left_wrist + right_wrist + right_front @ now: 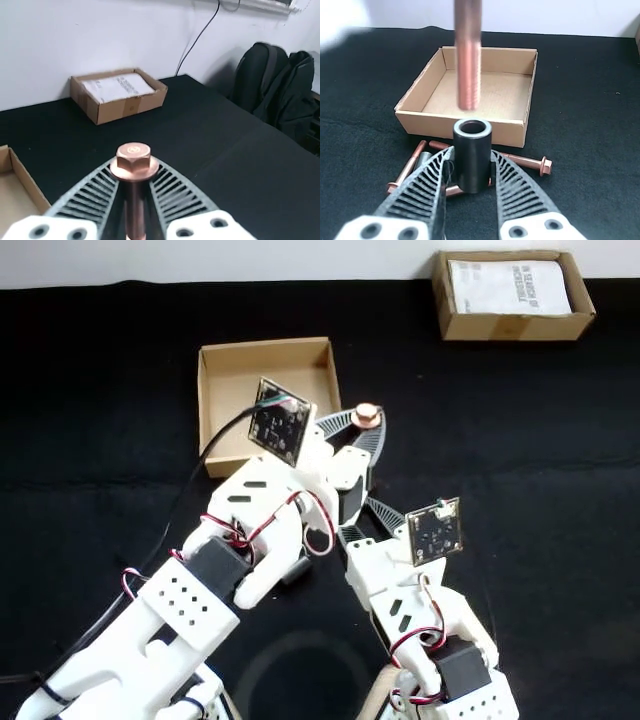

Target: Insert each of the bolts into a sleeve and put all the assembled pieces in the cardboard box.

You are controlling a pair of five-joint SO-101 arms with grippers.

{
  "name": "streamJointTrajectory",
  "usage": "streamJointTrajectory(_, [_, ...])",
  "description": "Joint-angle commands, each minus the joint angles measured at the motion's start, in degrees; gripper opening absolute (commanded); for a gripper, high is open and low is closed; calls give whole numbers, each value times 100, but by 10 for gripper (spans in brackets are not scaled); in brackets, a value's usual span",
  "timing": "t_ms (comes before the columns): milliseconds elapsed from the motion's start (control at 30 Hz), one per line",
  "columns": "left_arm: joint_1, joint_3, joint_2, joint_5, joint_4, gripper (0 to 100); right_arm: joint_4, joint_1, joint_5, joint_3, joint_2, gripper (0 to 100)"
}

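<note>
L end effector (133, 171) clamped on bolt (133, 159) | R end effector (471, 152) clamped on sleeve (472, 159) | risk: jam on sleeve rim if lowered off-axis

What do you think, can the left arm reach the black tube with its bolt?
Probably yes. The left pincer holds the bolt just above the black tube, which the right pincer holds upright, open end up, with nothing between them.
</note>
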Motion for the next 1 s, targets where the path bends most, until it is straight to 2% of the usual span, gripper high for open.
streamJointTrajectory(0, [119,31,-4,44,-149,9,-127,66,-44,-40,-13,8])
streamJointTrajectory(433, [110,347,-13,18,-158,9,-127,66,-44,-40,-13,8])
streamJointTrajectory(667, [-84,338,4,-9,-791,9,-127,66,-44,-40,-13,8])
streamJointTrajectory(967, [-110,505,4,-9,-826,9,-127,66,-44,-40,-13,8])
